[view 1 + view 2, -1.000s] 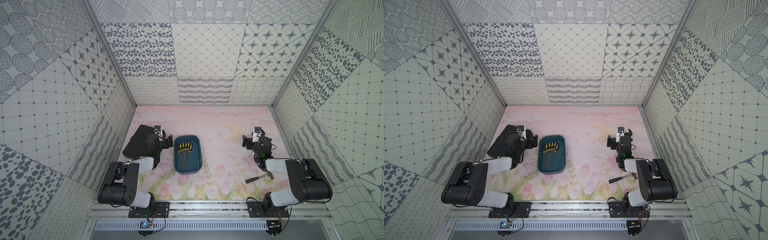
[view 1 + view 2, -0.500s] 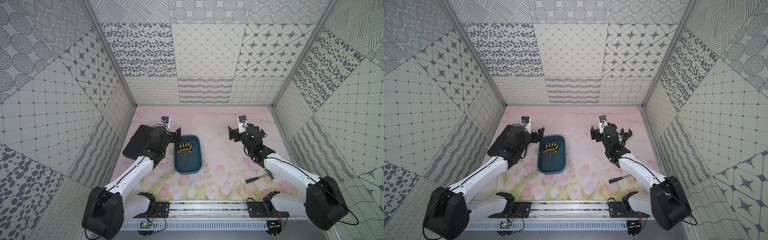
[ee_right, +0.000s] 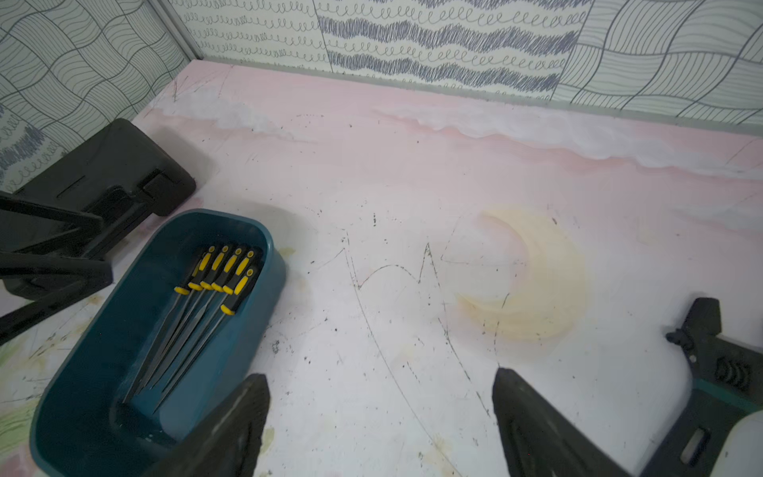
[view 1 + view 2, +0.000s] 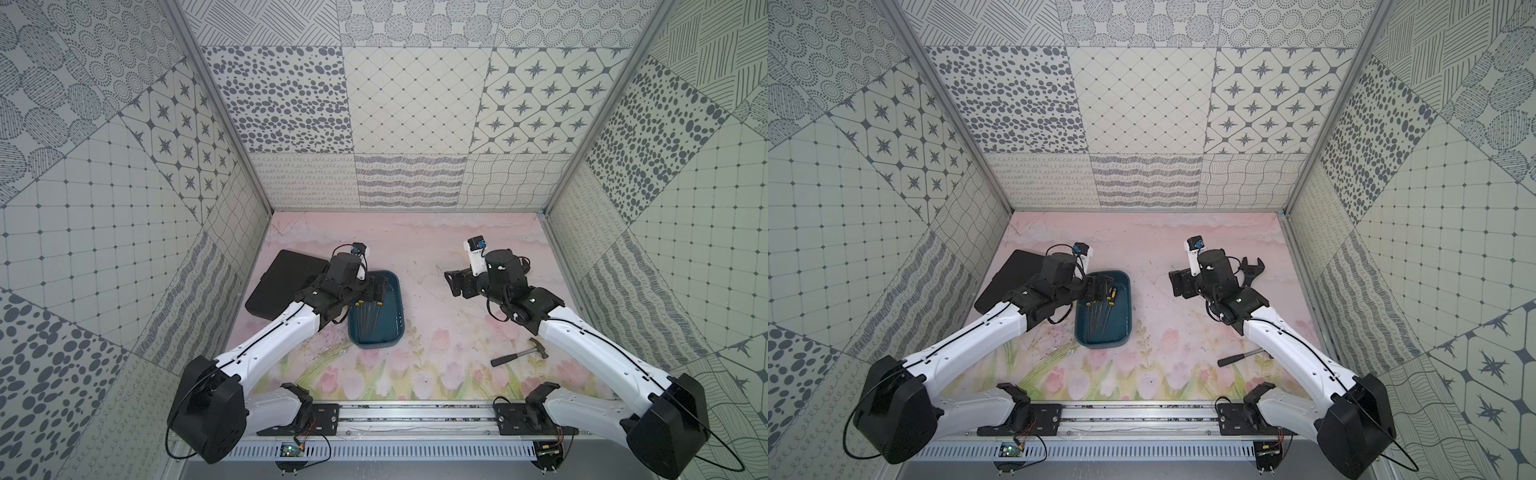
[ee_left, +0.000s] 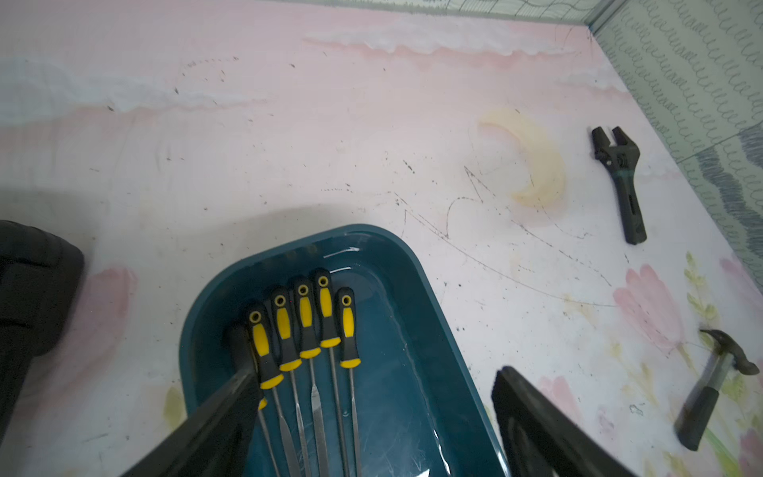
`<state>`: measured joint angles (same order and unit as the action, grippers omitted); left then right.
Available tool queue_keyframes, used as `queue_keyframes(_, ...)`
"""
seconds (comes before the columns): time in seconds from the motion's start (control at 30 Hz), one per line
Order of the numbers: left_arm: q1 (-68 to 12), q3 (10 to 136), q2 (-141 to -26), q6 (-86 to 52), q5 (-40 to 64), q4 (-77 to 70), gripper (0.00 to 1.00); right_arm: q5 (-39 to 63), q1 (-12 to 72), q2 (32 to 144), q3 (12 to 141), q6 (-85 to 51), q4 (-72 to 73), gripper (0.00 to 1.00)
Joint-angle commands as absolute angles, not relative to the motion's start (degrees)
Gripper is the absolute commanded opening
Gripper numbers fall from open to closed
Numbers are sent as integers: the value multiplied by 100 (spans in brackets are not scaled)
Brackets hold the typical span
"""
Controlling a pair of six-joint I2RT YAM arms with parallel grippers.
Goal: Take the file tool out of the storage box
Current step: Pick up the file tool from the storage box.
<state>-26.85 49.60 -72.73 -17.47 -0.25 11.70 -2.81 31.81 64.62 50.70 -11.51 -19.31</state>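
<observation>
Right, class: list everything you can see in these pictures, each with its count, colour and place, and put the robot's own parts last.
needle files: at least five, black-and-yellow handles with grey blades, side by side in the storage box
storage box: one, dark teal, on the table below the left gripper
flat case: one, black, on the table between the storage box and the left-side wall
adjustable wrench: one, black, on the table by the right-side wall
hammer: one, black head and grip, metal shaft, on the table beside the right arm
table: one, pink with flower print
left gripper: one, black, open over the storage box
right gripper: one, black, open over bare table
</observation>
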Motion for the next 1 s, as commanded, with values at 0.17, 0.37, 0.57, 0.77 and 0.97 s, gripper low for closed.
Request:
queue_keyframes(0.17,-3005,5617,-8352,-2215,452,2113,69,9,3226,6030,4721,-1569,-2411,88)
queue_keyframes(0.37,-3086,5966,-9031,-2313,298,2260,49,-79,3268,5942,4591,-1614,-2529,87)
queue_keyframes(0.57,-3133,6253,-9527,-2384,-17,2335,44,-159,3305,5916,4509,-1652,-2535,87)
queue_keyframes(0.77,-3155,6638,-10019,-2496,-408,2517,39,-244,3329,5962,4501,-1661,-2572,87)
queue_keyframes(0.97,-3170,7006,-10431,-2402,-747,2862,39,-286,3340,5978,4494,-1671,-2568,87)
